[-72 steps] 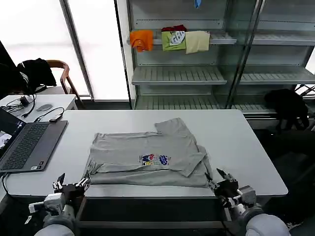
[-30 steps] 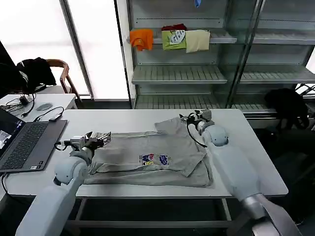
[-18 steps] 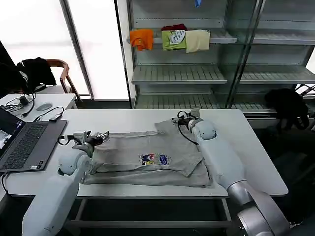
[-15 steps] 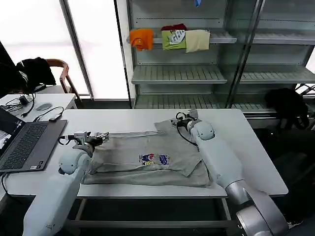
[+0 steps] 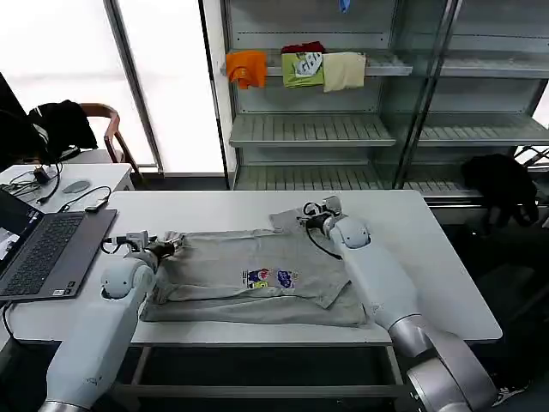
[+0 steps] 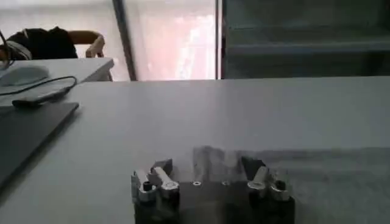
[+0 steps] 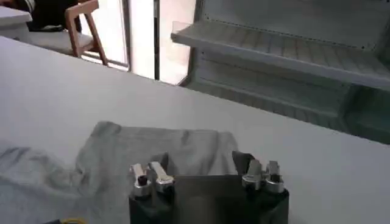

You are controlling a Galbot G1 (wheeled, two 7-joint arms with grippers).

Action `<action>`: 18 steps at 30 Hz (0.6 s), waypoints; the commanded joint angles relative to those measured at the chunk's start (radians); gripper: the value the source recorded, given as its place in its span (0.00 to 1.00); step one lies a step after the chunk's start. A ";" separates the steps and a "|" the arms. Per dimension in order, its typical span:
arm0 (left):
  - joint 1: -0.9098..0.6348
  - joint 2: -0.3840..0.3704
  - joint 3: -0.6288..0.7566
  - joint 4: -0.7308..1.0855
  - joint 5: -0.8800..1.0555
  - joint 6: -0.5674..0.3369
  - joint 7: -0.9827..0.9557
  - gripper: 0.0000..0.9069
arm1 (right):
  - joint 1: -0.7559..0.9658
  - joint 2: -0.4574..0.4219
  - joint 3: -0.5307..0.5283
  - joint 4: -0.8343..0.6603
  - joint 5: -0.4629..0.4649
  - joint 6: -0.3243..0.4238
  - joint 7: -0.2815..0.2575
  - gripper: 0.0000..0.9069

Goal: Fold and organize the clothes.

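Two hands are down on the far edge of the shirt [image 5: 257,270], one at each end. The light grey shirt lies flat across the middle of the white desk [image 5: 429,275], its small colourful print [image 5: 268,278] facing up, a sleeve folded in on the right. The left hand [image 5: 163,244] sits at the shirt's far left corner, and the left wrist view shows its fingers [image 6: 161,179] spread apart with the grey fabric [image 6: 341,182] lying right under and between them, nothing clamped. Over on the right, the right hand [image 5: 310,215] rests on the far right flap of the shirt; in the right wrist view its fingers [image 7: 152,173] also stand apart, with the rumpled cloth [image 7: 152,146] spreading just beyond the tips. A laptop [image 5: 43,249] lies at the left end of the desk, well apart from the shirt.
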 commanded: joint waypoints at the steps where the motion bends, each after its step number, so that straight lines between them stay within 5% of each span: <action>1: -0.006 -0.002 -0.004 0.049 0.036 0.005 0.055 0.02 | -0.009 -0.001 -0.002 -0.003 -0.008 0.002 -0.013 0.44; 18: 0.050 0.034 -0.010 -0.142 -0.067 -0.066 0.024 0.02 | -0.029 -0.083 -0.042 0.201 0.097 0.042 -0.010 0.01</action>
